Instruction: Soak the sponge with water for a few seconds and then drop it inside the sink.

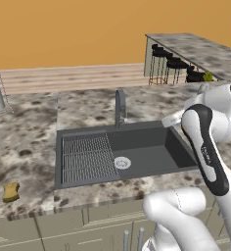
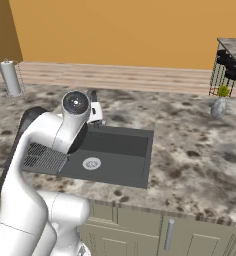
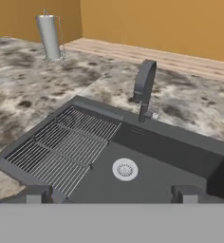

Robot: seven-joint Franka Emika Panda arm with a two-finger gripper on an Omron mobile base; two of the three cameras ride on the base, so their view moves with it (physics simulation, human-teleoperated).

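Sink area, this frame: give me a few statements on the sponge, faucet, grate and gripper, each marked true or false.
1. The sponge lies on the counter left of the sink. True.
2. Water is running from the faucet. False: no stream shows.
3. The wire grate sits in the sink's left part, beside the drain. True.
4. The gripper holds the sponge. False: its fingers stand wide apart over the basin with nothing between them.
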